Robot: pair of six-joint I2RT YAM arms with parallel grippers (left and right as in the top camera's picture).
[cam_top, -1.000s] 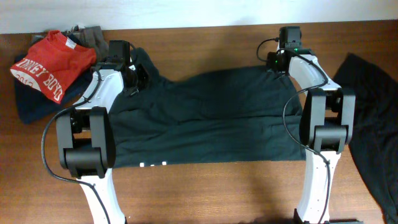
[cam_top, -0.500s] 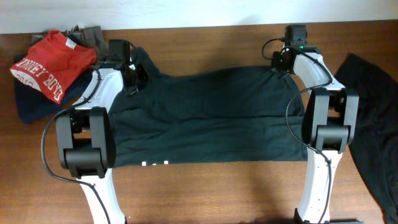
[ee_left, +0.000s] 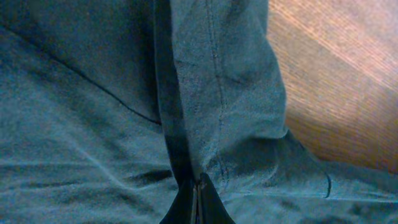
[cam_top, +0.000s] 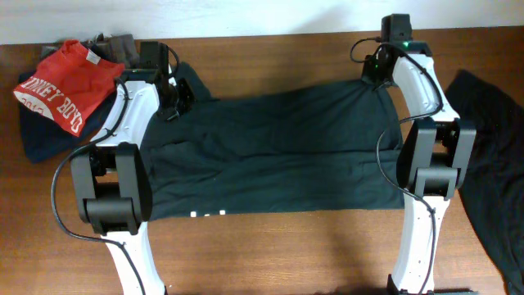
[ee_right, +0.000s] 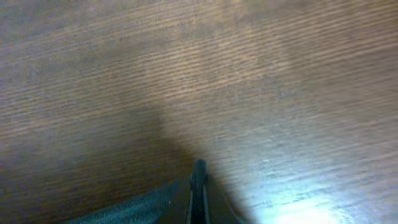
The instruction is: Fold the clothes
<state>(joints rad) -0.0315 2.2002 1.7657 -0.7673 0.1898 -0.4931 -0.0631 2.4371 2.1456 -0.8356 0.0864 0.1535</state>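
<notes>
with left gripper (ee_left: 198, 185) and right gripper (ee_right: 198, 173) pinched tight on black t-shirt (cam_top: 270, 156): barely one fold laid, more pending.

The wooden table (cam_top: 278, 254) bears a spread black T-shirt (cam_top: 270, 156), a clothes pile (cam_top: 61, 86) and a dark garment (cam_top: 495, 164).

White lettering (cam_top: 205, 216) on the black short-sleeved fabric T-shirt (cam_top: 270, 156) is peeking out, too little to read. The overhead view's right edge is cutting off a black garment (cam_top: 491, 139). A red printed shirt (cam_top: 70, 86) is covering a navy garment (cam_top: 41, 143).
</notes>
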